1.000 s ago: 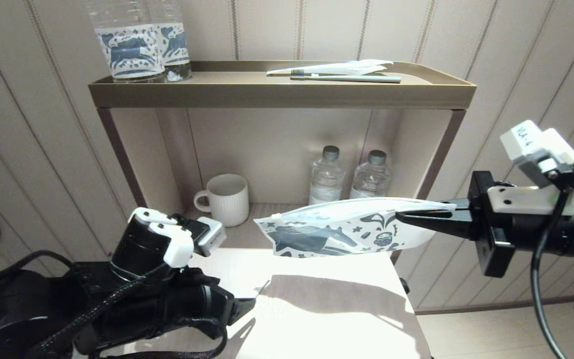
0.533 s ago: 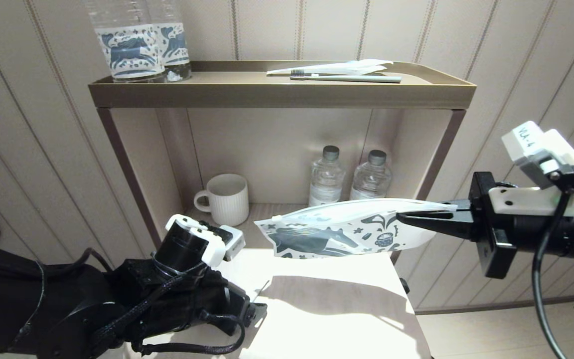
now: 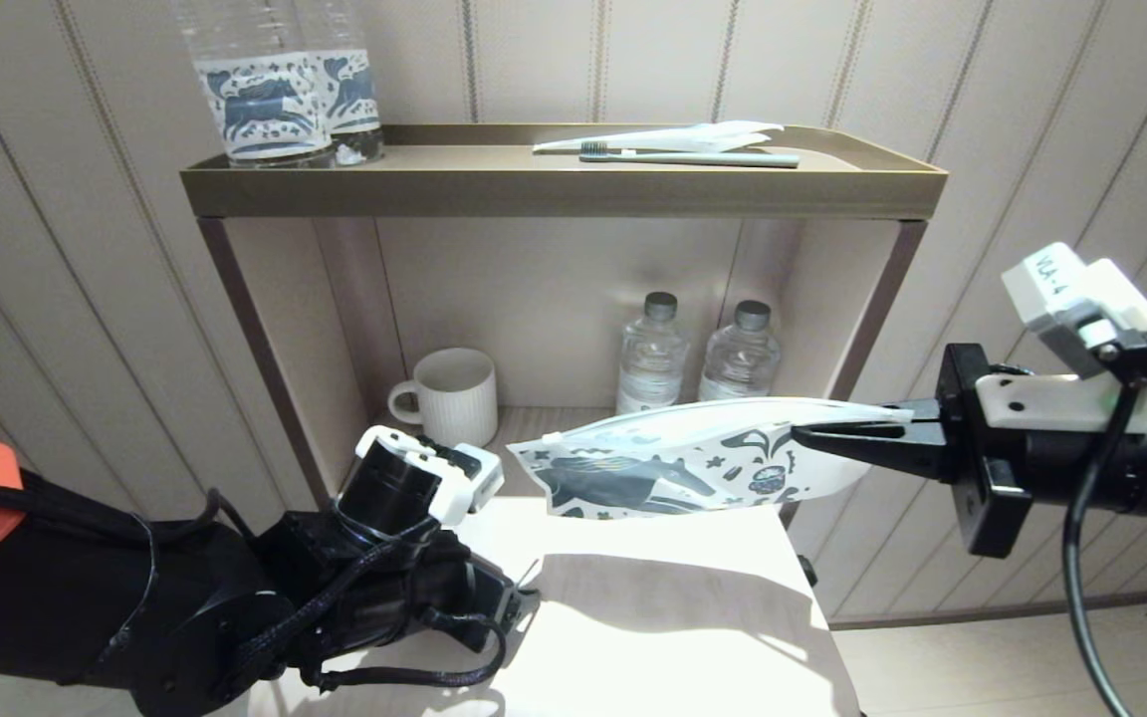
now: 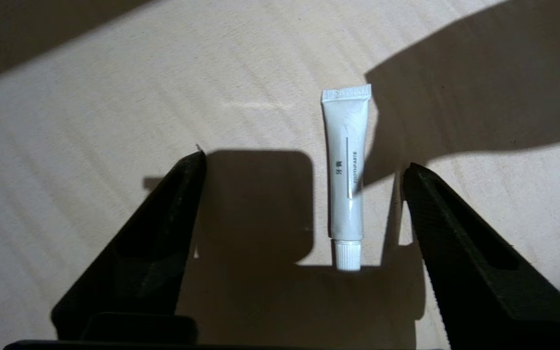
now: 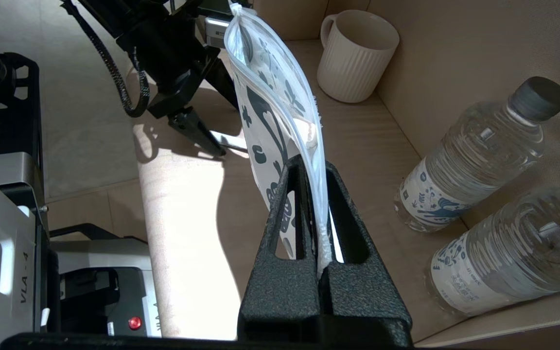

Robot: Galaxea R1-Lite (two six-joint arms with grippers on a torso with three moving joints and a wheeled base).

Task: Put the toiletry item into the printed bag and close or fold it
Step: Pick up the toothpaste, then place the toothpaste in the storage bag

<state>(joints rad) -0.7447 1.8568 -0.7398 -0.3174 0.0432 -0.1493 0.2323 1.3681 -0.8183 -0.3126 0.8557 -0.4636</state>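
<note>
A small white toothpaste tube (image 4: 345,175) lies flat on the pale table (image 4: 90,121). My left gripper (image 4: 304,162) hangs open just above it, and the tube sits between the fingers, closer to one of them. In the head view the left gripper (image 3: 514,602) is low over the table's near left part, and the arm hides the tube. My right gripper (image 3: 798,430) is shut on one end of the printed bag (image 3: 653,463) and holds it level in the air above the table. The bag (image 5: 265,92) stands out from the shut right gripper (image 5: 309,163) towards the left arm.
A ribbed white mug (image 3: 454,398) and two water bottles (image 3: 651,349) (image 3: 743,349) stand in the shelf niche behind the table (image 3: 673,617). The upper shelf tray (image 3: 554,189) carries a toothbrush (image 3: 693,156), a white wrapper (image 3: 683,136) and two labelled bottles (image 3: 265,90).
My left arm has moved forward and to the right over the table, bringing its gripper nearer the bag. The right gripper and the bag have stayed in place.
</note>
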